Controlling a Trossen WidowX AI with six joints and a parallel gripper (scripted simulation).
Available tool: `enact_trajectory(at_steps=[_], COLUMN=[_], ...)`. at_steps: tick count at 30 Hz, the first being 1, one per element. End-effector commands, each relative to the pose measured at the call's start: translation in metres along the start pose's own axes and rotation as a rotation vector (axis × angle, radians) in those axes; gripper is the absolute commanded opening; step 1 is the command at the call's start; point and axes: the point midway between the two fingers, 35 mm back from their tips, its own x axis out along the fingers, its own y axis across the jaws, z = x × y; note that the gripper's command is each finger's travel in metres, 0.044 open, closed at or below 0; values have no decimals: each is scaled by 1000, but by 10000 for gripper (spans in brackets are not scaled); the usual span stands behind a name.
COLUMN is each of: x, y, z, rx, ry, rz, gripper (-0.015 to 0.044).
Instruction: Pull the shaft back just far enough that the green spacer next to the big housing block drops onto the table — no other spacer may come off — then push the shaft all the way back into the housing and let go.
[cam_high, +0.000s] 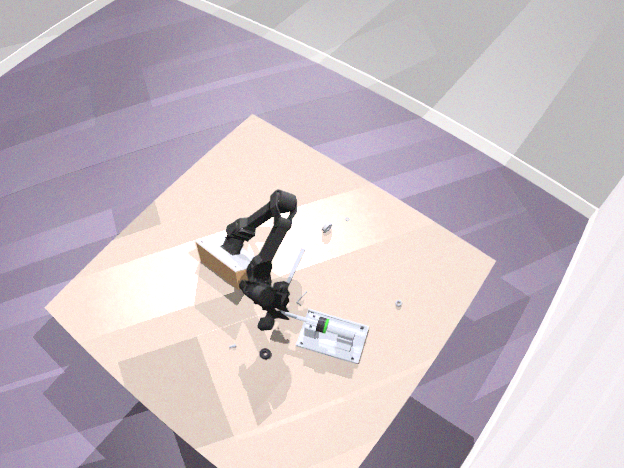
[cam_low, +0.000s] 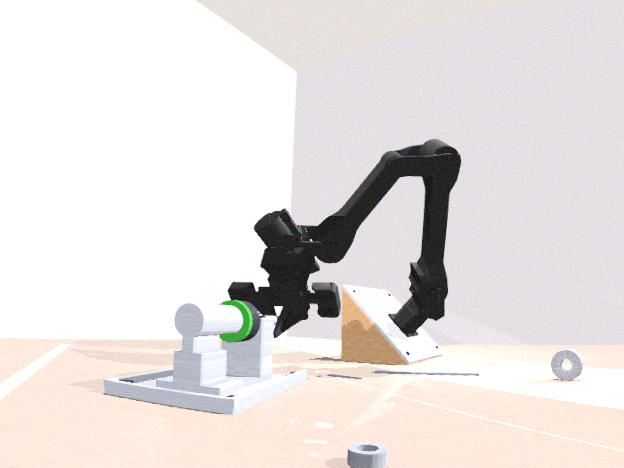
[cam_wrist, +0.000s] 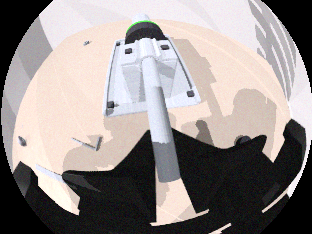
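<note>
A white base plate (cam_high: 322, 352) (cam_low: 166, 395) carries the housing block with its cylinder (cam_high: 343, 330) (cam_low: 216, 320) and, opposite, a support post (cam_low: 261, 352). The green spacer (cam_high: 326, 325) (cam_low: 247, 322) (cam_wrist: 144, 21) sits beside the housing cylinder, with a black spacer (cam_high: 320, 324) (cam_low: 256, 323) (cam_wrist: 145, 34) against it on the post side. Both are in line with the shaft. The grey shaft (cam_high: 301, 318) (cam_wrist: 159, 112) sticks out through the post. My gripper (cam_high: 284, 314) (cam_low: 282, 326) (cam_wrist: 158, 132) is shut on its protruding outer part. The shaft's inner end is hidden.
A black ring (cam_high: 261, 354) lies near the gripper. A hex key (cam_high: 300, 301) (cam_low: 340, 376) (cam_wrist: 89, 144) and a long rod (cam_high: 296, 264) (cam_low: 428, 373) lie on the arm's other side. A grey collar (cam_high: 398, 304) (cam_low: 366, 458) lies beyond the plate. A wheel (cam_low: 556, 365) stands farther off.
</note>
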Motion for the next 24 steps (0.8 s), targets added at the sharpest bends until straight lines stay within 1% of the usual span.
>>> enact_trajectory(at_steps=[1,24], x=[-1,-3], y=[0,0], z=[-1,-2], rx=[-3,-3], ry=[-1,-1], rz=[1,1], gripper=[0,0])
